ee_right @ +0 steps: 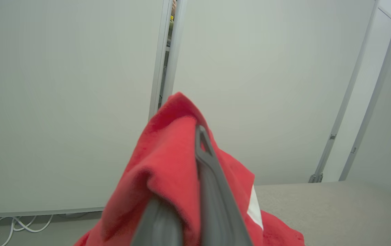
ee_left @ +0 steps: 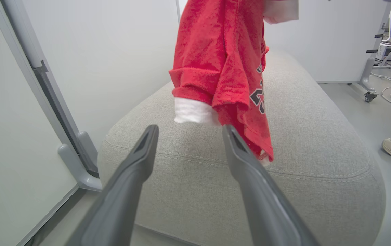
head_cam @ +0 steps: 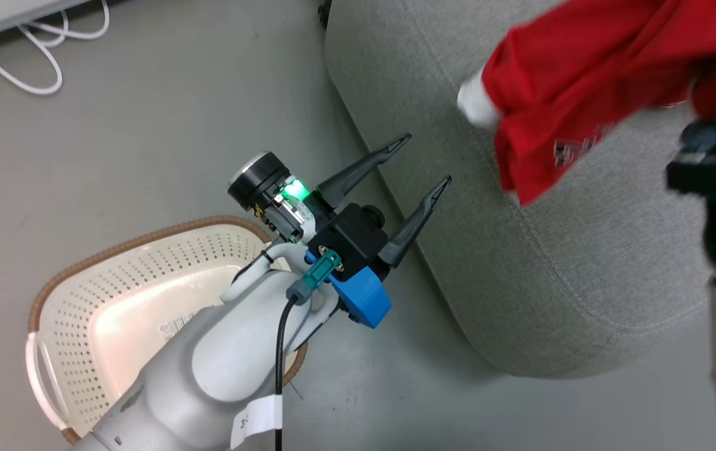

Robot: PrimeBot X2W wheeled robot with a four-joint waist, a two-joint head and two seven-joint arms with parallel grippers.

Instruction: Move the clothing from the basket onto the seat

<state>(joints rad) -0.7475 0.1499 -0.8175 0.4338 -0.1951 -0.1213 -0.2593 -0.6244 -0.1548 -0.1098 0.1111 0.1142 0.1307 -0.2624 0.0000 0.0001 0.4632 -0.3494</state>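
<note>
1. Hanging from the right hand, whose fingers were clamped together on a bunched fold, the clothing dangled over the seat. Whether its lowest hem touched the cushion could not be told.
2. The left hand stood with its fingers spread apart and held nothing. It was just beside the seat's edge, with the basket on the floor beneath its forearm.
3. The cloth looked light, soft and limp, with a slightly fuzzy nap. It would probably drape and swing rather than keep a shape, and seemed neither fragile nor slippery.
4. A pinch on any gathered fold should hold it. The loose sleeve with the white cuff could trail over the edge, so a release well in from the seam looked safer.
5. Dark, white-edged digits showed on the red cloth. A "2" was clear, and the next figure was creased.
6. A sticker inside the basket was too small to read.
</note>
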